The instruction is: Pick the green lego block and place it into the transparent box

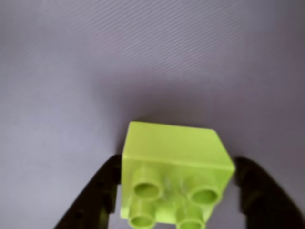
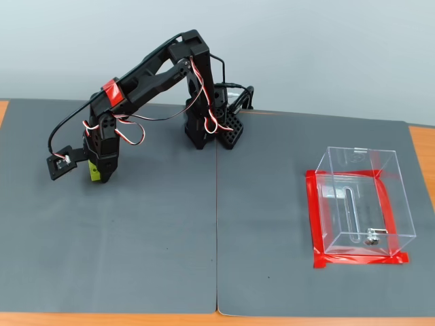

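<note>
In the wrist view, the green lego block (image 1: 174,174) sat at six o'clock, studs facing the camera, with the hand (image 1: 175,195) pinching it between two dark fingers (image 1: 97,195) on its flanks. In the fixed view, the hand (image 2: 99,170) hung at nine o'clock over the grey mat (image 2: 163,238), block (image 2: 93,171) between its fingers, well apart from the transparent box (image 2: 360,200) at three o'clock. The smooth sides could slip during the long swing across, dropping it short.
</note>
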Robot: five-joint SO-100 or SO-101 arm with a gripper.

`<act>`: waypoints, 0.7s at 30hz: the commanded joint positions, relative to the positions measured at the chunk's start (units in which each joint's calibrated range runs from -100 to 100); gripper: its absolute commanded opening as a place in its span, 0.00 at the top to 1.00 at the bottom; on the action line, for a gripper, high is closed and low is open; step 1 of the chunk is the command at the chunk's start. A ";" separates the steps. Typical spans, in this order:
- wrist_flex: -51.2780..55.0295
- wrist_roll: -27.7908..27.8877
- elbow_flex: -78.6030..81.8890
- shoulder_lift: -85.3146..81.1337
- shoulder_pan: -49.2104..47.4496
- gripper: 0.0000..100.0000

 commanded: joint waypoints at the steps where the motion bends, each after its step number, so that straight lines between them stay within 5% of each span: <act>1: -0.56 -0.30 -0.25 -0.31 -0.14 0.82; 21: 0.30 -0.36 -0.97 -6.08 0.01 0.90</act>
